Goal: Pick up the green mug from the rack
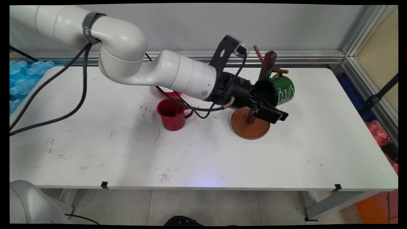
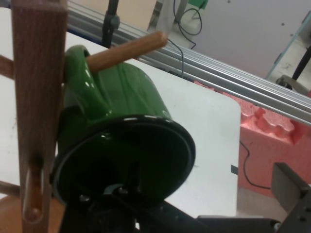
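A green mug [image 1: 283,90] [image 2: 121,102] hangs on its side from a wooden mug tree [image 1: 250,127], its handle looped over a peg [image 2: 129,48] beside the dark post [image 2: 36,97]. My gripper [image 1: 266,103] [image 2: 201,183] is open at the mug's black-rimmed mouth. One finger reaches into the mug, and the other finger [image 2: 290,187] stands well clear of the rim on the outside. Left of the tree a red mug [image 1: 171,116] stands upright on the white table [image 1: 222,159].
Something red [image 1: 168,93] lies partly hidden behind the arm, past the red mug. Other pegs stick out of the tree's top [image 1: 258,53]. An aluminium rail [image 1: 302,57] runs along the table's back edge. Blue foam [image 1: 22,79] lies off the left end, and a black stand [image 1: 378,95] rises at the right.
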You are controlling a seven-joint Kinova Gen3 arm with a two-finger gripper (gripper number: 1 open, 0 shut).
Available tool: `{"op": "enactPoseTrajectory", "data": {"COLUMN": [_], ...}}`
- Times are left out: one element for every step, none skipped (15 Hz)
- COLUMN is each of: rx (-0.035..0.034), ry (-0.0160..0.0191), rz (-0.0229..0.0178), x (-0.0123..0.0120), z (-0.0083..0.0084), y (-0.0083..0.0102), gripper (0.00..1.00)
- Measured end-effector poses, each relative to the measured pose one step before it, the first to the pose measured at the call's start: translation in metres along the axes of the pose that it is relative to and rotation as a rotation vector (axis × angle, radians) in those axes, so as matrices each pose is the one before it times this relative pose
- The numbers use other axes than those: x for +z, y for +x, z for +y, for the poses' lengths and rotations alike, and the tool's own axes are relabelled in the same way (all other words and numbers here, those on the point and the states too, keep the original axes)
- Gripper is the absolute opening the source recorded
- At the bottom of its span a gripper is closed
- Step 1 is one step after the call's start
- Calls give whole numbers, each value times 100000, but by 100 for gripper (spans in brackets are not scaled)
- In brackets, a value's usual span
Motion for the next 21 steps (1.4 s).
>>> {"op": "enactPoseTrajectory", "data": {"rx": [88, 90, 90, 64, 94, 134, 138, 157, 96, 150, 146, 145, 145, 81, 148, 180, 115, 114, 64, 237, 232], "ry": [228, 274, 203, 149, 179, 149, 129, 117, 54, 68, 80, 36, 71, 33, 54, 35, 1, 14, 10, 15, 79], "rz": [184, 193, 161, 109, 164, 166, 159, 144, 95, 142, 162, 140, 134, 78, 130, 160, 127, 136, 106, 228, 266], "x": [171, 160, 145, 90, 139, 154, 154, 126, 81, 119, 125, 125, 93, 59, 84, 94, 93, 70, 42, 50, 55], "z": [-94, -108, -91, -61, -92, -89, -82, -70, -38, -59, -63, -52, -47, -28, -42, -39, -36, -24, -17, -22, -38], "y": [12, 15, 22, 12, 22, 23, 23, 19, 12, 15, 20, 16, 12, 9, 14, 23, 20, 20, 20, 36, 52], "gripper": [100, 100, 100, 100, 100, 100, 100, 100, 100, 100, 100, 100, 100, 100, 100, 100, 100, 100, 100, 0, 0]}}
